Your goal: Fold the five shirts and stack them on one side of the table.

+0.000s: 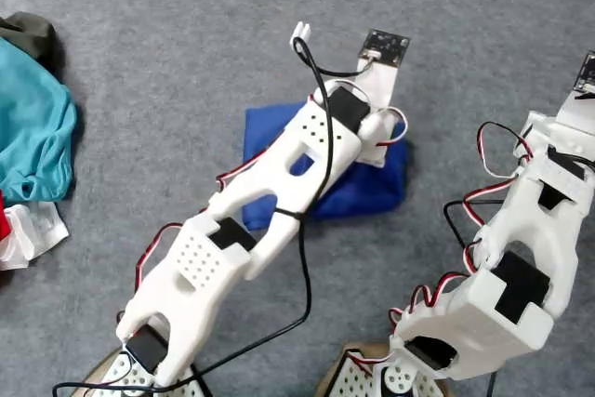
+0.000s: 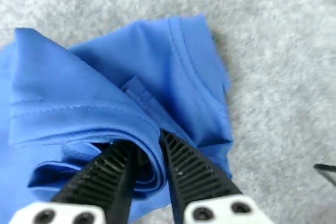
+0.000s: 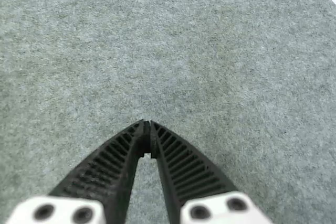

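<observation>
The blue shirt (image 1: 372, 188) lies near the middle of the grey worktop (image 1: 167, 72), folded into a compact, roughly rectangular bundle. The left arm (image 1: 279, 183) stretches diagonally across it from the near edge, and its body covers a large part of the cloth in the high view.

In the left wrist view the left claw (image 2: 147, 142) is narrowed on a rolled fold of the blue shirt (image 2: 157, 72). One ribbed finger (image 2: 105, 174) stands on one side of the fold and the other finger on the opposite side, and the cloth fills the gap between them. Beyond the held fold the rest of the shirt lies flat on the worktop (image 2: 283, 66), with a hemmed edge and a seam visible.

The right arm (image 1: 530, 258) stands at the right side of the worktop, well apart from the blue shirt. The right claw (image 3: 146, 125) has its two tips touching each other and holds nothing. It hangs over bare grey worktop (image 3: 157, 35).

At the far left edge there is a pile of other clothes. A teal shirt (image 1: 33, 127) is in the middle of it, a dark garment (image 1: 28, 33) is just behind it, and a white and red garment (image 1: 33, 230) is just in front of it. These three lie loose and crumpled.
</observation>
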